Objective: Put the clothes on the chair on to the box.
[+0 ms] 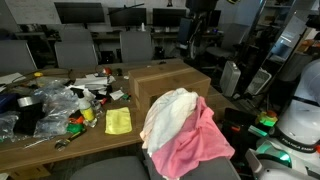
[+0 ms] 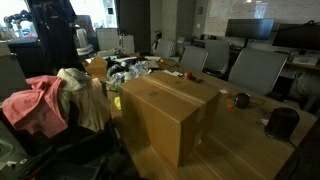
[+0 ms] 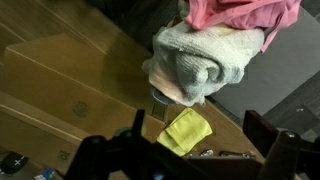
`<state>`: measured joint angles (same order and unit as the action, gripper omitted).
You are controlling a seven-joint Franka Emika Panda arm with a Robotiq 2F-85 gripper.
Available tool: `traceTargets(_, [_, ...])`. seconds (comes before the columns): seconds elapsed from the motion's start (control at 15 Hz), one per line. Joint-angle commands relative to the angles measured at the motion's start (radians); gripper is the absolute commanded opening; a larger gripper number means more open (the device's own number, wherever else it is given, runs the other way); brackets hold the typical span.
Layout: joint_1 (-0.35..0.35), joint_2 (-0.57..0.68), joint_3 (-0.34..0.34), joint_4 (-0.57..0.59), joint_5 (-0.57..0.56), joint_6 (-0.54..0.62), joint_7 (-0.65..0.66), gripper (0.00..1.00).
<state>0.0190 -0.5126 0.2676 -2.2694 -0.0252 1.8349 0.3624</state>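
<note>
I am in an office. Rows of grey chairs (image 1: pixel 76 48) and dark screens (image 1: pixel 80 12) fill the room around me. A long wooden table (image 1: pixel 40 148) is here too.

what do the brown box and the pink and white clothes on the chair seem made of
The large brown box looks like matte cardboard: flat panels, a flap seam along the top. The pink garment seems thin soft fabric, draping in loose folds. The white garment looks thicker and fuzzier, perhaps fleece or terry; blur leaves that open.
</note>
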Motion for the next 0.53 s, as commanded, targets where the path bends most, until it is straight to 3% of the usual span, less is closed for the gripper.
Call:
traceTargets(0.0, [0.036,0.12,0.032,0.101,-0.03,-0.018,0.024,1.0])
traceTargets(0.47, [0.097,0.292,0.048,0.206,-0.017,-0.061,0.029,1.0])
